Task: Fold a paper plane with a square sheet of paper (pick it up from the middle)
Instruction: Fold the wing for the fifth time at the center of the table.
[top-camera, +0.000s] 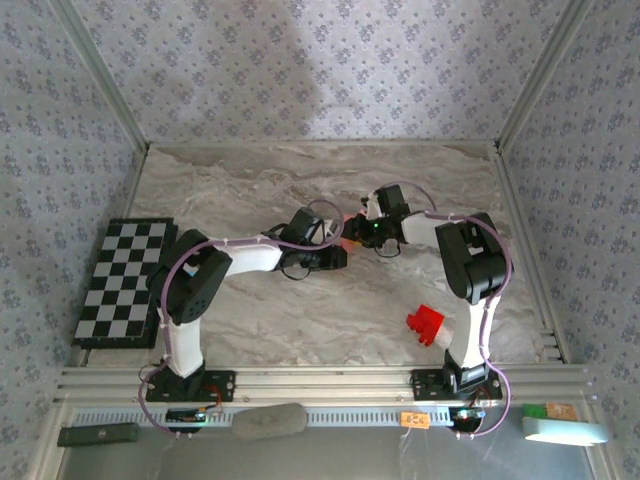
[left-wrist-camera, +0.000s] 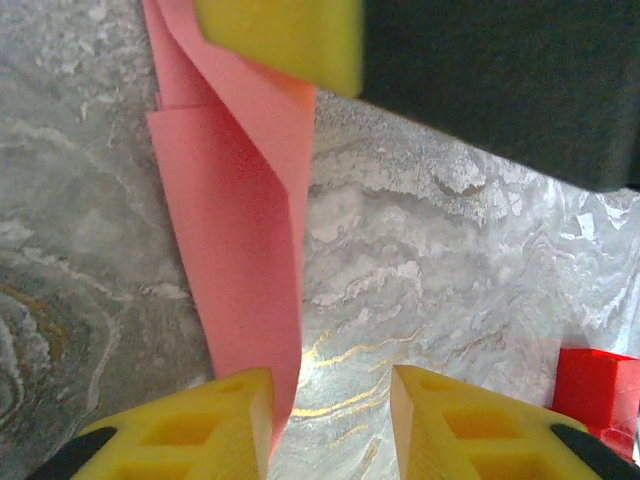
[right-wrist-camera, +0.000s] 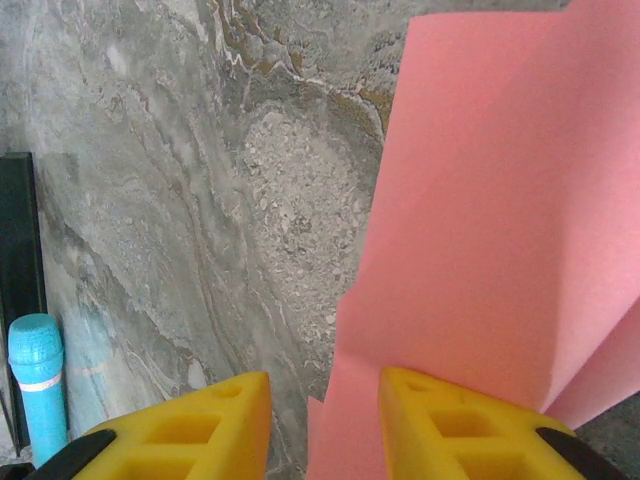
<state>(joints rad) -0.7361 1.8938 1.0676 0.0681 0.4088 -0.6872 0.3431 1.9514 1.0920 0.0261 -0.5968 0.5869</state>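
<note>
Marbled table (top-camera: 300, 320) bears a chequered board (top-camera: 125, 283) and red block (top-camera: 427, 323).

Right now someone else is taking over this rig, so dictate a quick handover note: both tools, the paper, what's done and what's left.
Left tool: open, with the paper's pointed end beside one finger, not gripped.
Right tool: open, over the paper's other end. Whether it touches the paper is unclear.
Folded pink paper: mid-table, where both arms meet, creased lengthwise into a narrow pointed shape.
Done: the lengthwise folds.
Left: judge whether the plane needs more folds, then finish it.
</note>
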